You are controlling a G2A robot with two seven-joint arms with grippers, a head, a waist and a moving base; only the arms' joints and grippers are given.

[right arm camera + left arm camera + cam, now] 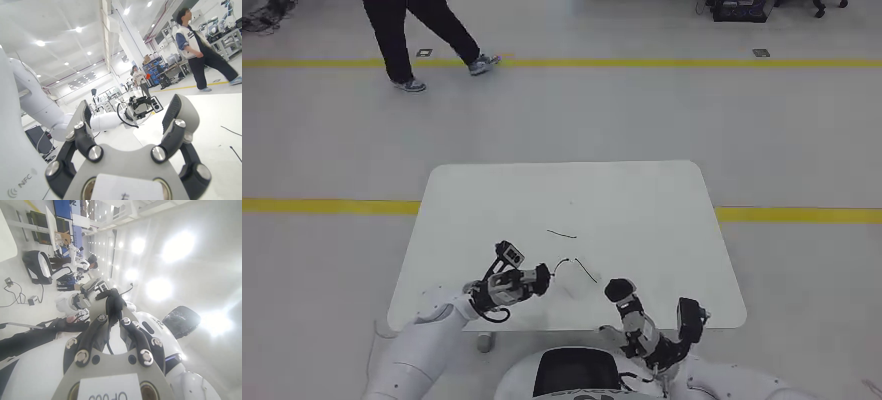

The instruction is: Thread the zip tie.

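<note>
The left gripper is clamped tight on one end of a thin black zip tie, well above the near side of the white table. From the gripper the tie runs off toward 2 o'clock, rising in a short curve and ending in the air. It forms no loop.

In the left wrist view, a short length of the tie pokes out past the closed fingertips and curls to a slightly thicker tip. This may be the locking head, though it is too small to be sure.

The right gripper sits at about 4 o'clock from the left one. Its jaws are spread wide and hold nothing, and it is well apart from the tie's free end.

A second tie, equally thin and dark, lies loose on the table at roughly 1 o'clock from the left gripper, untouched.

By the look of it the job is in its early stage. One end is secured, but the free end has not yet been picked up, brought round, or fed through the head. The strand looks springy and slight, so it would likely flex away from a careless pinch.
</note>
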